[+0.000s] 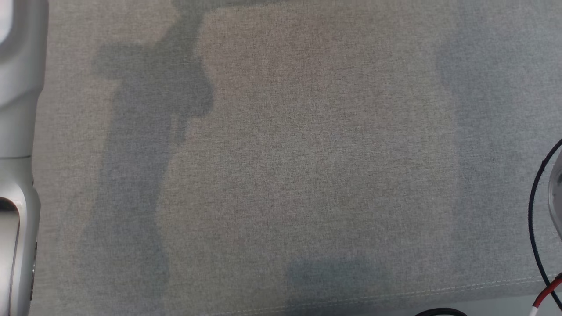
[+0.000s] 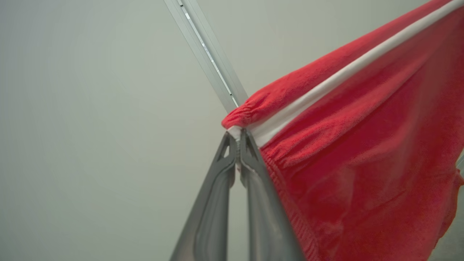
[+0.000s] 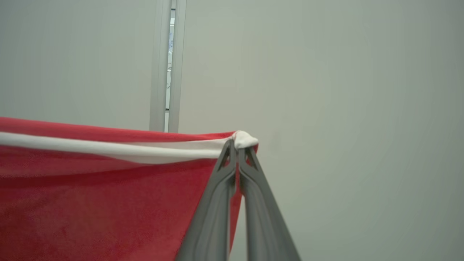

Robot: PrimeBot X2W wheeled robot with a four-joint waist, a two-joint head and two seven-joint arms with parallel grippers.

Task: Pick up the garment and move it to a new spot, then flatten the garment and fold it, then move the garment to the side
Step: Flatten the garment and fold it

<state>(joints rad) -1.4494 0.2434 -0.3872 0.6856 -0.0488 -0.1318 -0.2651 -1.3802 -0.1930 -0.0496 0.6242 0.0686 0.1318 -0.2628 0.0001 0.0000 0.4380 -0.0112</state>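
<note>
- Left gripper [image 2: 238, 139]: its two fingers [image 2: 214, 203] are clenching tip to tip on one end of the white band [image 2: 326, 85] that runs along the edge of the red garment [image 2: 362, 163]. A small nub of white cloth is bunching right at the tips.
- Right gripper [image 3: 237, 146]: its fingers [image 3: 214, 203] are likewise pinching shut on the other end of the band, with a white tuft poking out just past the tips.
- Garment: it is hanging stretched between the two grippers. The banded edge is pulling fairly taut from one pinch to the other, and the red fleecy body is draping away below it. Its lower hem is running out of frame, so I cannot tell how far down it reaches.
- Behind the cloth: a plain pale wall [image 3: 344, 108] and a metal rail [image 2: 210, 54] are showing in both wrist views, which suggests both arms are holding the garment up in the air.
- Head view: a grey cloth-covered desk [image 1: 307, 153] is lying below, with soft shadows [image 1: 149, 109] falling across it. A pale forearm [image 1: 17, 131] is standing at the left edge and a dark cable [image 1: 533, 210] is curving in at the right.
- Progress, as I am judging it: the pick-up is done, with a two-point grip that looks sound. The carry to a new spot appears to be under way.
- Remaining: laying it on the desk, flattening, folding, and moving it to the side.
</note>
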